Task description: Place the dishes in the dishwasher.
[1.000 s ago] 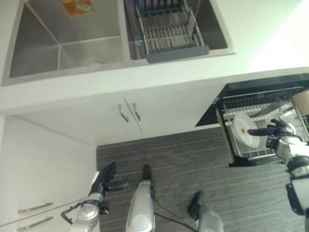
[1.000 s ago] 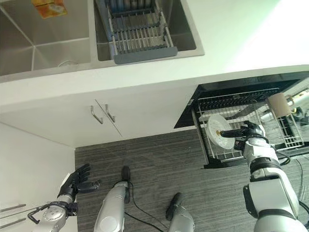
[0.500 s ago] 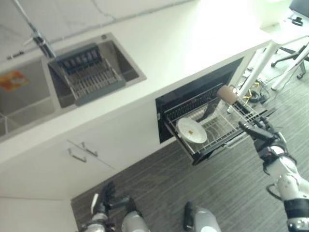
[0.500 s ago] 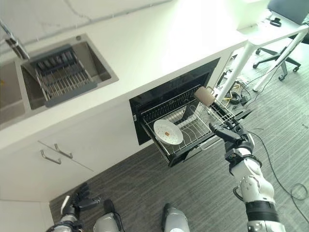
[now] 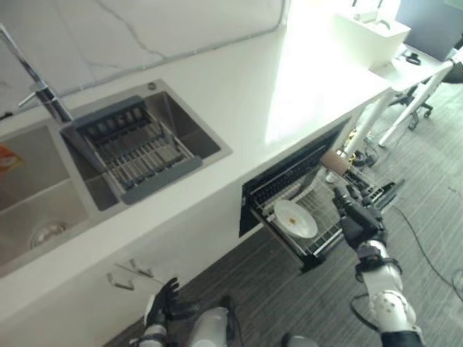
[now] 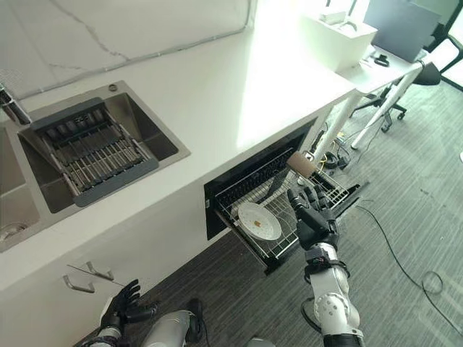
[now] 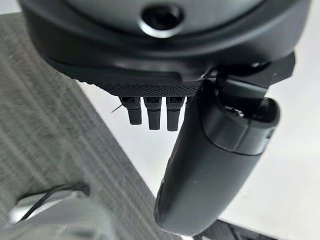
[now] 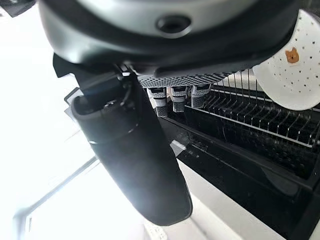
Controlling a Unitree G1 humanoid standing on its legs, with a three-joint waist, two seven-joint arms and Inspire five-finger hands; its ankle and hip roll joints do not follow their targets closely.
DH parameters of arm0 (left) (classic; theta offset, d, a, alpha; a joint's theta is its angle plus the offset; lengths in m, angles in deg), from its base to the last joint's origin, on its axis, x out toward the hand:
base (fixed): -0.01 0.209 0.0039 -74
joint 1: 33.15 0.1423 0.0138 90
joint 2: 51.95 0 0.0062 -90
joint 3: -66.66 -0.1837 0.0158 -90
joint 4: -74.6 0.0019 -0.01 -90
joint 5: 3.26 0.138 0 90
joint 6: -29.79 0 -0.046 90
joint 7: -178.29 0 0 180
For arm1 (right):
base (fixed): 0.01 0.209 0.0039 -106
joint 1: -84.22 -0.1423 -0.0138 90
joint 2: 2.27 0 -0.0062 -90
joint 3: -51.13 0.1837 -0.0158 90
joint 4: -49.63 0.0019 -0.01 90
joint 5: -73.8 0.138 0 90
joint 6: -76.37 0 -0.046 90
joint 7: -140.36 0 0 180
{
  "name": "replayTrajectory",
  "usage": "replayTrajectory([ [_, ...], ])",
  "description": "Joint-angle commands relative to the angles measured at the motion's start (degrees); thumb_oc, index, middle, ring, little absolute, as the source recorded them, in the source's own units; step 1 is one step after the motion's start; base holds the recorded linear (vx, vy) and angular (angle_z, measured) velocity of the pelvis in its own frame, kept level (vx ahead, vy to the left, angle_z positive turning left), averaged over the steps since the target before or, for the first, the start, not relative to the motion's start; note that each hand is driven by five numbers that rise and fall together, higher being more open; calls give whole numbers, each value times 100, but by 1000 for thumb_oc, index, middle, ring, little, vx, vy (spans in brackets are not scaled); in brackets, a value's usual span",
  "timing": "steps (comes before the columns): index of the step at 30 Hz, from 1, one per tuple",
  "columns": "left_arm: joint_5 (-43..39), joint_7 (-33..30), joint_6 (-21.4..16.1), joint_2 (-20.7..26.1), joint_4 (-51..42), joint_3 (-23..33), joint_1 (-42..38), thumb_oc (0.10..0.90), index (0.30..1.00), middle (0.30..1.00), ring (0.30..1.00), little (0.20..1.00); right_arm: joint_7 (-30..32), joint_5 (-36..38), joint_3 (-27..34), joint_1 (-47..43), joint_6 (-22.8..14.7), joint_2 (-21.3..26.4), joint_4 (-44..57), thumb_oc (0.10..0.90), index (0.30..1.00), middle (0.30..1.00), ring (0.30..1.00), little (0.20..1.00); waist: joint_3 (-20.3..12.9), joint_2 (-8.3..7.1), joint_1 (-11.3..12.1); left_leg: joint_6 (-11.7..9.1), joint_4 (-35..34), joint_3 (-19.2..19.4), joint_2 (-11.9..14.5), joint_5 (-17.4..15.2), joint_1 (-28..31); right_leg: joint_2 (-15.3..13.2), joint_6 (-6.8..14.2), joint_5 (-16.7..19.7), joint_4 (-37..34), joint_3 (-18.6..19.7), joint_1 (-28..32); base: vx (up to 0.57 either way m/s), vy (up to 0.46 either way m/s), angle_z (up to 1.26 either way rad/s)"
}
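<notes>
plate rests in the pulled-out dishwasher rack. right robot hand hovers just beside it, fingers released, grasping nothing. left robot hand hangs released near the floor.

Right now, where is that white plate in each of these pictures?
Left eye view: white plate on the pulled-out dishwasher rack, right of centre.
Right eye view: plate in that rack, near centre.
Right wrist view: plate at the edge.
Left wrist view: absent.
Shared landmark: the rack.
</notes>
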Motion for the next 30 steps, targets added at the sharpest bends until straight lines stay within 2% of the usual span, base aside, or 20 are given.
replayTrajectory([
  [1, -88, -106, -296, 320, -506, -75, 122, 800, 900, 900, 900, 900, 58, 184, 693, -612, -982, 653, 473, 800, 900, 900, 900, 900, 119, 150, 15, -824, -161, -565, 462, -223, 366, 25, -306, 396, -1234, -277, 332, -27, -288, 12],
  [2, -199, -120, -205, 373, -505, -11, 58, 800, 900, 900, 900, 900, 123, 204, 699, -667, -1058, 688, 439, 800, 900, 900, 900, 900, 116, 117, 22, -859, -161, -523, 496, -253, 368, -91, -289, 259, -1234, -250, 166, -21, -342, -4],
  [3, -264, -119, -126, 424, -504, 49, 12, 800, 900, 900, 900, 900, 212, 211, 722, -680, -1138, 707, 454, 800, 900, 900, 900, 900, 120, 61, -17, -898, -161, -533, 504, -319, 394, -200, -241, 369, -1234, -122, -49, 5, -297, -22],
  [5, -304, -124, 11, 450, -508, 73, 29, 800, 900, 900, 900, 900, 536, 111, 835, -677, -1313, 846, 440, 800, 900, 900, 900, 900, 9, 6, -31, -926, -161, -461, 577, -366, 360, -209, -193, 109, -1234, -19, -258, 37, -308, -23],
  [7, -79, -100, -46, 233, -351, -55, 130, 800, 900, 900, 900, 900, 982, 22, 1154, -817, -1294, 1208, 174, 800, 900, 900, 900, 900, -198, 4, -4, -1048, -161, -286, 775, -351, 320, -107, -288, -75, -1234, -63, -286, 70, -269, 7],
  [12, -107, -29, -6, 23, -170, -105, 247, 800, 900, 900, 900, 900, 1562, -95, 1533, -666, -1239, 1523, -42, 800, 900, 900, 900, 900, -304, 31, -66, -1151, -161, -250, 960, -275, 310, 63, -406, -224, -1234, -20, -217, 61, -131, -19],
  [14, -51, 58, 31, -11, -15, -142, 263, 800, 900, 900, 900, 900, 1670, -99, 1656, -601, -1134, 1683, -218, 800, 900, 900, 900, 900, -320, 41, -93, -1194, -161, -253, 1019, -246, 310, 107, -434, -251, -1234, -42, -197, 47, -134, -4],
  [18, -51, 171, 131, -72, 387, -192, 258, 800, 900, 900, 900, 900, 1542, 31, 1693, -503, -658, 1903, -849, 800, 900, 900, 900, 900, -357, 47, -131, -1264, -161, -314, 1079, -202, 312, 181, -480, -294, -1234, -68, -175, 36, -115, 1],
  [23, -152, 233, 384, -33, 797, -231, 180, 800, 900, 900, 900, 900, 1247, 144, 1492, -638, -220, 2241, -2136, 800, 900, 900, 900, 900, -387, 85, -97, -1326, -161, -367, 1117, -160, 321, 216, -513, -323, -1234, -134, -147, 36, -93, 6],
  [24, -168, 250, 496, -7, 766, -272, 156, 800, 900, 900, 900, 900, 1156, 53, 1358, -770, -36, 2390, -2604, 546, 519, 519, 519, 519, -382, 122, -64, -1354, -161, -398, 1116, -145, 317, 205, -521, -325, -1234, -166, -138, 31, -67, 14],
  [25, -145, 263, 546, 8, 752, -297, 141, 800, 900, 900, 900, 900, 1161, 45, 1230, -862, 92, 2469, -2847, 425, 338, 338, 338, 338, -374, 143, -32, -1363, -161, -422, 1102, -133, 309, 195, -527, -324, -1234, -179, -136, 26, -62, 10],
  [26, -181, 258, 604, 27, 733, -375, 125, 800, 900, 900, 900, 900, 1160, 203, 1078, -993, 271, 2518, -3191, 400, 300, 300, 300, 300, -374, 176, 4, -1372, -161, -445, 1085, -129, 302, 178, -530, -327, -1234, -208, -130, 19, -43, 2],
  [30, -173, 303, 800, 129, 554, -452, 122, 800, 900, 900, 900, 900, 840, 890, 922, -1265, 785, 2588, -4121, 400, 300, 300, 300, 300, -381, 276, 116, -1373, -161, -515, 1014, -128, 290, 124, -532, -332, -1234, -262, -113, 21, -42, 8],
])
